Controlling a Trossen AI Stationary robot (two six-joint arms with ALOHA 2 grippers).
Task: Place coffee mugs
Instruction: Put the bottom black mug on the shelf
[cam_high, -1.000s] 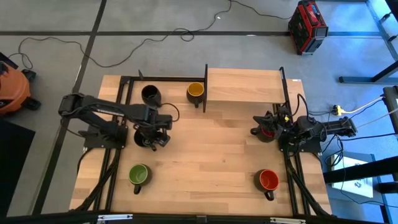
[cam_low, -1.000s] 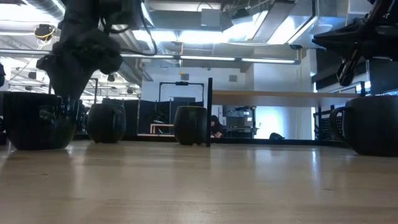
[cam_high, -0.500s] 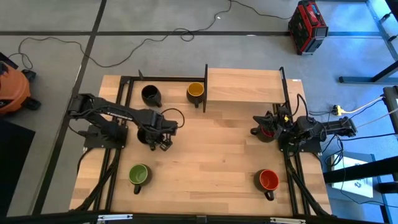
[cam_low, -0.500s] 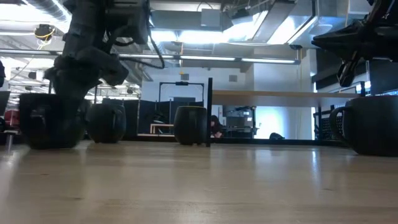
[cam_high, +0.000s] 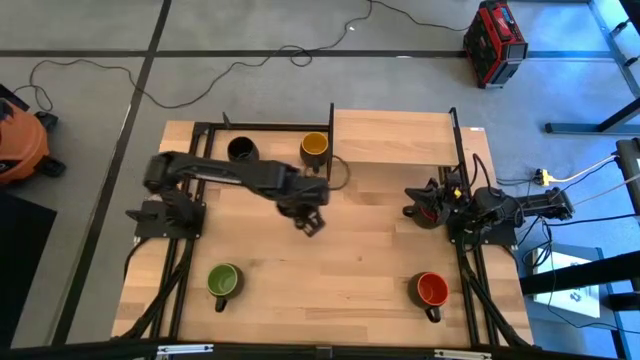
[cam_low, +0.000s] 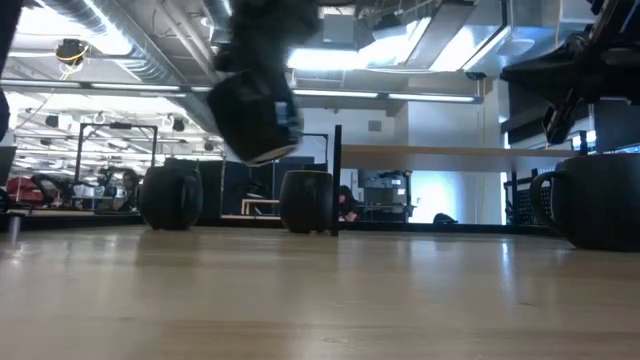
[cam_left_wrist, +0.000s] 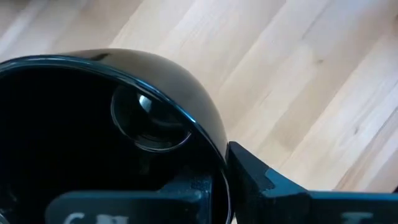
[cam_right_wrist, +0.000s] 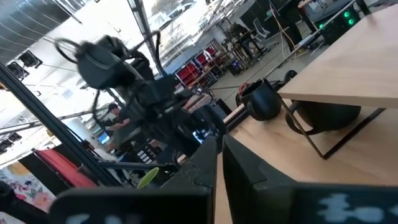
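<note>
— What do we have nearest the front edge of the table (cam_high: 370, 265)?

— We see the green mug (cam_high: 222, 283) at the front left and the orange-red mug (cam_high: 431, 290) at the front right, both standing on the wood, well apart.

— And in the middle?

— There we find the left gripper (cam_high: 308, 218), reached out over the centre of the table. It is clenched on the rim of a black mug (cam_low: 255, 118). In the left wrist view one finger (cam_left_wrist: 255, 177) lies against the outside of the wall, with the dark inside of the mug just beside it. From table height we see that mug hanging clear of the surface, tilted a little.

— What about the right side?

— The right gripper (cam_high: 416, 208) waits by the right edge with its fingers pressed together on nothing that we can make out. The red mug (cam_high: 430, 206) sits below it; they do not touch.

— And farthest back?

— We see the second black mug (cam_high: 241, 150) and the yellow mug (cam_high: 315, 146) standing near each other at the back, the yellow one just beside the left end of the raised wooden shelf (cam_high: 395, 138).
</note>
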